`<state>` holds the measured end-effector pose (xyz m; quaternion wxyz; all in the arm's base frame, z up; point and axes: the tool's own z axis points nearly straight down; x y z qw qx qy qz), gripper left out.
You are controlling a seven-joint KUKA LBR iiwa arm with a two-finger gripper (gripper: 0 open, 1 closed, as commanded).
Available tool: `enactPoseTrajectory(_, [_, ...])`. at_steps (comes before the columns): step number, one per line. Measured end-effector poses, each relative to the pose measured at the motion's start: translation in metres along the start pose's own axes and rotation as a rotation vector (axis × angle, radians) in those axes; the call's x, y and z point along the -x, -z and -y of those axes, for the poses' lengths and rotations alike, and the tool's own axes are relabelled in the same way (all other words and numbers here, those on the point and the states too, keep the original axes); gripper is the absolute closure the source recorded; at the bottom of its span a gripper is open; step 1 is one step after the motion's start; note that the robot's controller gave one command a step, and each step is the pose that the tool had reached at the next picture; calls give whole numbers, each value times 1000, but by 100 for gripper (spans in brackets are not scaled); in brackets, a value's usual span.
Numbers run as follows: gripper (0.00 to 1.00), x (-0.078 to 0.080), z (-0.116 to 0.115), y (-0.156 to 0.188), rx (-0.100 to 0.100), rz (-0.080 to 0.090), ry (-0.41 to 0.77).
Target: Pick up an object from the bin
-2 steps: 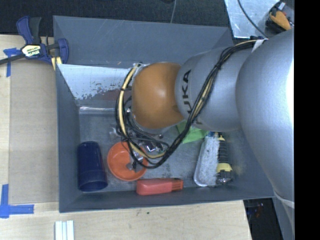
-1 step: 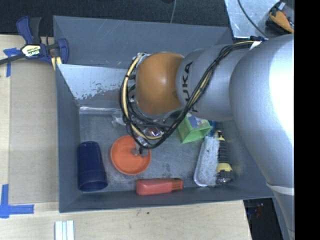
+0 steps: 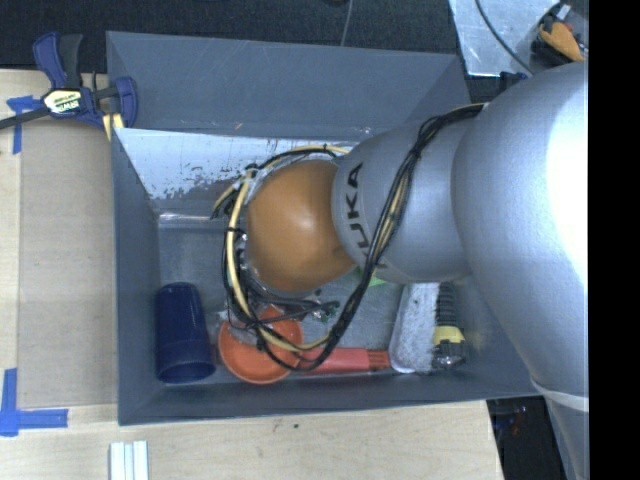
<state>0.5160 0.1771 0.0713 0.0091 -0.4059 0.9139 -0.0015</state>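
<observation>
Plastic, by the look: orange spoon (image 3: 245, 363) with a round bowl and red handle, lying along the bin's (image 3: 135, 268) front edge, close under the end effector (image 3: 262, 326). Probably light, stiff and slippery on the smooth metal floor; best pinched across the handle. Cannot tell whether spread or pressed together, hidden under the wrist cover (image 3: 295, 223). Tight room: blue cup (image 3: 182, 333) left, brush (image 3: 415, 328) right.

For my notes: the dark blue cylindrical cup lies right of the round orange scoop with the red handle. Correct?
No. The camera view shows the dark blue cylindrical cup lying left of the round orange scoop with the red handle, not right.
</observation>
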Motion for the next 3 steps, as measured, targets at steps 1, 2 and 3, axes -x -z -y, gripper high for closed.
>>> enactPoseTrajectory(1, [100,0,0,0,0,0,0])
enactPoseTrajectory(2, [100,-2,0,16,2,-5,-3])
enactPoseTrajectory(3, [100,0,1,29,-1,2,-5])
